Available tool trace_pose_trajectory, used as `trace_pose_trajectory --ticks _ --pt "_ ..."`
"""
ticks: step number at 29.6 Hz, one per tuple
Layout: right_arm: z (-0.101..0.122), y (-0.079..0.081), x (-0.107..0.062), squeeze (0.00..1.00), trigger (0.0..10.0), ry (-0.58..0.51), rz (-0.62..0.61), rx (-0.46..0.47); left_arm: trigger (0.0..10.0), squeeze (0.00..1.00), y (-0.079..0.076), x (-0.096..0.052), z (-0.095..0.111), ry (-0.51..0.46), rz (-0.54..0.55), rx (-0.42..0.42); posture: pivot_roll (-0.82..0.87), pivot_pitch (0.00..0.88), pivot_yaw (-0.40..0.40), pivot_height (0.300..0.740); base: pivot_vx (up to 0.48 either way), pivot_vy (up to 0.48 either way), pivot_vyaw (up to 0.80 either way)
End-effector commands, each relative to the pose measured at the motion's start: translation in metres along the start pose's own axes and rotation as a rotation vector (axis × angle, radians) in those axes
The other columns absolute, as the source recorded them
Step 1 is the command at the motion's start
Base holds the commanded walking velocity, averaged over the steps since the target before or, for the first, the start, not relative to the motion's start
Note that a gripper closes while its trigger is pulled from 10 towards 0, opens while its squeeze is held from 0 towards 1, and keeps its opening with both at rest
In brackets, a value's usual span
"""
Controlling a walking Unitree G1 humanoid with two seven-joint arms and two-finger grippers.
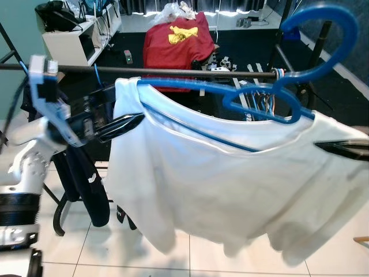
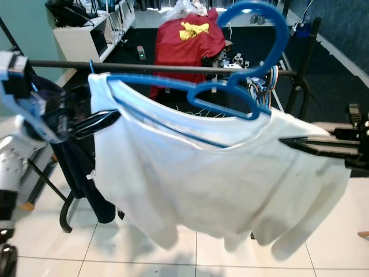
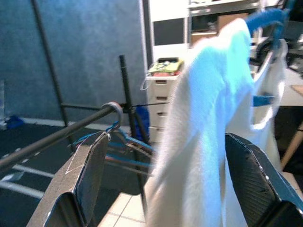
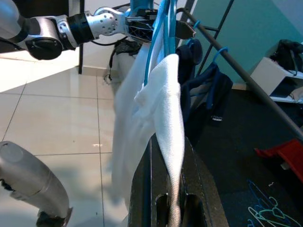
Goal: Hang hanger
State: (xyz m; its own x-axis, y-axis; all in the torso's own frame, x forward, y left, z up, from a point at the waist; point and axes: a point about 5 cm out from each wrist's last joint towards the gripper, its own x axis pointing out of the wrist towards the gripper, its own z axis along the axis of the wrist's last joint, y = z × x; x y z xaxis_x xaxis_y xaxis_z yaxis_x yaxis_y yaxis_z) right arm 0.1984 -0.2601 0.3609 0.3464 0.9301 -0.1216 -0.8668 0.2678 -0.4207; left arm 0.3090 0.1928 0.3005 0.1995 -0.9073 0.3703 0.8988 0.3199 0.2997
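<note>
Blue hanger (image 1: 242, 92) between both tools

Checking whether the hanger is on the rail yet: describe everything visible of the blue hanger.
The blue hanger, plastic by its look, carries a white T-shirt. It tilts, its big hook raised above the dark rail and not over it. The left claw is open around one of the shirt's shoulders and the right claw holds the other.

The white shirt (image 1: 230, 184) hides the blue hanger (image 1: 271, 92)'s lower bar.

Head stereo downward; close wrist views.
</note>
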Motion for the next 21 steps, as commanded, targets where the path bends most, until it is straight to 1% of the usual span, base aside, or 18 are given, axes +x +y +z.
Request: trace_pose_trajectory --ticks 1,2,5,6,8,9,11,12,13,15,21 --pt "0.0 -0.001 0.001 0.0 0.0 -0.002 -0.003 -0.014 10.0 0.0 -0.001 0.0 -0.003 0.006 -0.031 -0.032 -0.08 0.069 0.014 0.74 0.0 0.0 0.0" --pt "-0.001 -0.002 0.001 0.0 0.0 -0.001 -0.002 -0.012 10.0 0.0 -0.004 -0.001 -0.003 0.021 -0.062 -0.045 -0.08 0.07 0.015 0.74 0.0 0.0 0.0" --pt "-0.001 -0.002 0.001 0.0 0.0 -0.001 -0.002 -0.012 10.0 0.0 -0.004 -0.001 -0.003 0.021 -0.062 -0.045 -0.08 0.07 0.015 0.74 0.0 0.0 0.0" --pt "0.001 -0.001 0.001 0.0 0.0 -0.007 0.001 -0.008 10.0 0.0 -0.007 -0.003 -0.004 0.043 -0.097 -0.061 -0.08 0.072 0.014 0.74 0.0 0.0 0.0" --pt "0.001 -0.001 0.001 0.0 0.0 -0.007 0.001 -0.008 10.0 0.0 -0.007 -0.003 -0.004 0.043 -0.097 -0.061 -0.08 0.072 0.014 0.74 0.0 0.0 0.0" --pt "0.003 -0.001 0.001 0.0 0.0 -0.015 0.003 -0.007 10.0 0.0 -0.01 -0.005 -0.006 0.075 -0.118 -0.082 -0.08 0.072 0.014 0.74 0.0 0.0 0.0" --pt "0.003 -0.001 0.001 0.0 0.0 -0.015 0.003 -0.007 10.0 0.0 -0.01 -0.005 -0.006 0.075 -0.118 -0.082 -0.08 0.072 0.014 0.74 0.0 0.0 0.0" --pt "0.005 -0.001 0.0 0.0 0.0 -0.019 0.001 -0.007 0.0 0.0 -0.012 -0.009 -0.007 0.095 -0.13 -0.102 -0.08 0.073 0.01 0.74 0.0 0.0 0.0" --pt "0.005 -0.001 0.0 0.0 0.0 -0.019 0.001 -0.007 0.0 0.0 -0.012 -0.009 -0.007 0.095 -0.13 -0.102 -0.08 0.073 0.01 0.74 0.0 0.0 0.0" --pt "0.007 -0.002 -0.002 0.0 0.0 -0.022 -0.01 -0.009 0.0 0.0 -0.012 -0.018 -0.007 0.121 -0.112 -0.113 -0.08 0.076 0.009 0.74 0.0 0.0 0.0" --pt "0.009 -0.003 -0.003 0.0 0.0 -0.022 -0.014 -0.012 0.0 0.0 -0.009 -0.022 -0.007 0.133 -0.087 -0.104 -0.08 0.076 0.009 0.74 0.0 0.0 0.0"
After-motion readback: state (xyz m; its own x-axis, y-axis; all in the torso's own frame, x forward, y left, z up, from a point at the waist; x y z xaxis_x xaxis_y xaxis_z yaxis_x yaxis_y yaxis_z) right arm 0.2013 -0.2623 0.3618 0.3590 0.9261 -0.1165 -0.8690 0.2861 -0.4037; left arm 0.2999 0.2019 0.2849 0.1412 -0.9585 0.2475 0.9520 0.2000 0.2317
